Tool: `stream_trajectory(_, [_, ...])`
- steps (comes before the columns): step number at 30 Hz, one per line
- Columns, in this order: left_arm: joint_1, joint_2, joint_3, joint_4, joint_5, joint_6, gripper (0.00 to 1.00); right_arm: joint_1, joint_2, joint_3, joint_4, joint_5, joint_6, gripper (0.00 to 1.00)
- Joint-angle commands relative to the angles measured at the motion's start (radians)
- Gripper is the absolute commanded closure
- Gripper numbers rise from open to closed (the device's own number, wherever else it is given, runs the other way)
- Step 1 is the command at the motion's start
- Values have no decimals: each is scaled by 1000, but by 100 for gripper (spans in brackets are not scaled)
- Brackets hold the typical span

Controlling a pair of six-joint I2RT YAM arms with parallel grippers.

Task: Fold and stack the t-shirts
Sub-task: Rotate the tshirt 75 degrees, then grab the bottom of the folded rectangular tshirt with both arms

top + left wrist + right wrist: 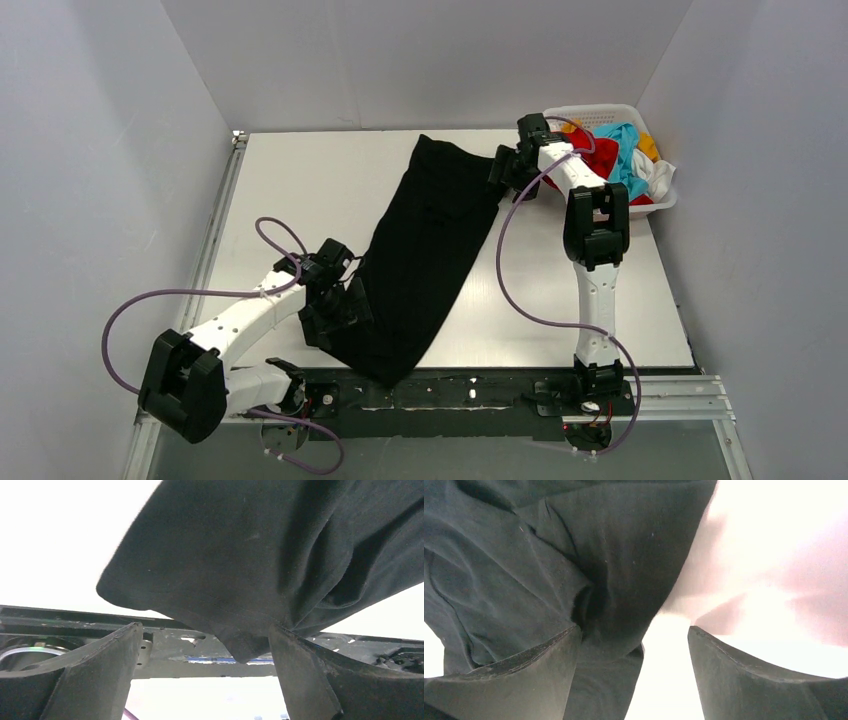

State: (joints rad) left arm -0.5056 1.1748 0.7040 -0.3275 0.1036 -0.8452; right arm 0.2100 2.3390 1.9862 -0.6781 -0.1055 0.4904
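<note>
The large black t-shirt lies as a long folded strip, diagonal from the far middle of the table to the near edge, where its end hangs over. My left gripper is open at the strip's near left edge. In the left wrist view the black cloth fills the top, and a corner of it hangs between the open fingers. My right gripper is open at the strip's far right edge. In the right wrist view the cloth reaches in beside the left finger.
A white lattice basket stands at the far right corner, holding red, light blue, orange-yellow and white shirts. A black rail runs along the near edge. Grey walls close in the table.
</note>
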Motion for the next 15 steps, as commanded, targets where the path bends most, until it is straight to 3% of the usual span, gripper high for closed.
stream_trajectory(1, [10, 24, 42, -166, -123, 72, 4, 36, -84, -42, -33, -43, -77, 14])
stream_trajectory(5, [30, 70, 40, -156, -128, 104, 14, 99, -320, -240, 49, 8, -123, 14])
stream_trajectory(8, [51, 113, 14, -130, -57, 101, 20, 199, -518, -467, 143, 21, -157, 14])
stream_trajectory(11, [61, 146, -21, -77, -22, 80, 31, 412, -673, -660, 248, 15, -234, 15])
stream_trajectory(15, [87, 173, -42, -40, -25, 63, 53, 681, -772, -827, 361, -128, -363, 19])
